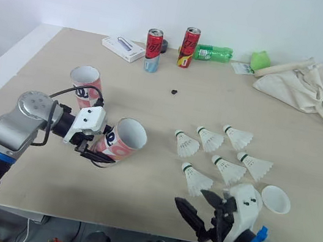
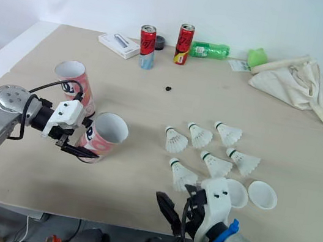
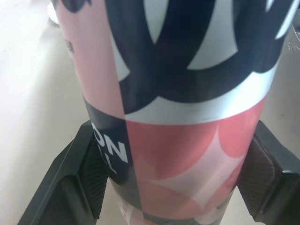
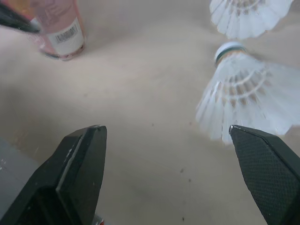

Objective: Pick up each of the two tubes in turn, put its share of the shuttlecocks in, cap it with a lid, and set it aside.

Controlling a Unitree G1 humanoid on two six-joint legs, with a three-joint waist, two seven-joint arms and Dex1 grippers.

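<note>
Glossy pink-and-navy cylindrical tube leans, mouth toward the table's right edge, clamped by left gripper; right gripper gapes.

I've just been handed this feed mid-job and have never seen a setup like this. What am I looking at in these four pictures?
It is a two-armed humanoid robot working at a table. The two wide pictures come from cameras in its head, looking down over its arms. The two close-ups come from a camera on each wrist. The left pincer is shut on a pink tube, held tilted with its mouth open; the left wrist view shows that grip up close. A second tube stands upright just behind it. The right pincer is open and empty, near six white shuttlecocks and two white lids. At the far edge are two red cans, a green bottle, a white box and a cloth bag.
</note>
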